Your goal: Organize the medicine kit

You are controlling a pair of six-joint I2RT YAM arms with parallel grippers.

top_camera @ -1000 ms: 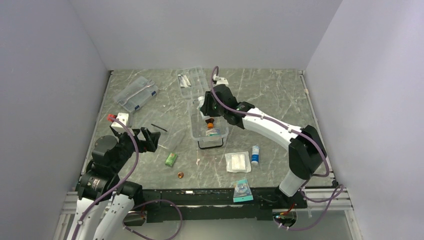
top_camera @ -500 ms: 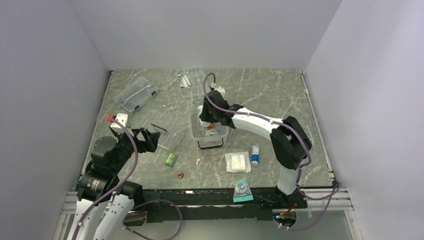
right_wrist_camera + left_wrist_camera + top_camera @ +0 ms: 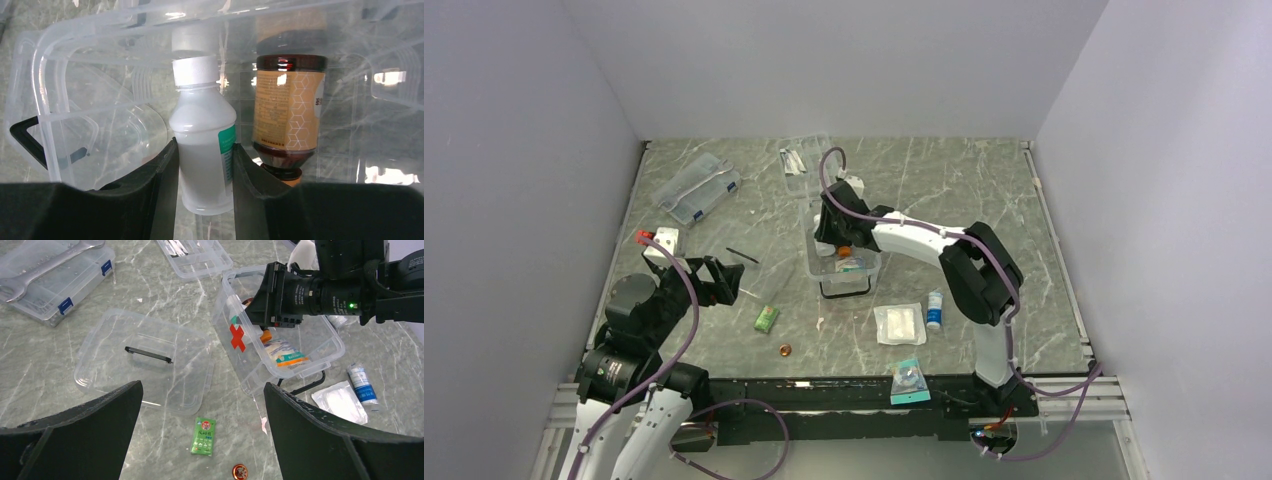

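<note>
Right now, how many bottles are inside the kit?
2, both in the kit: a white bottle between the right jaws, a brown bottle beside it. More may be hidden under the arm.

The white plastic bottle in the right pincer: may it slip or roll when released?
The white plastic bottle looks smooth and round, so it may slip in the right pincer. Laid sideways in the clear plastic medicine kit, it would probably roll until the brown labelled bottle stops it.

Left arm (image 3: 638,312) high, jaws wide; right arm (image 3: 916,233) outstretched, jaws narrowed.
</note>
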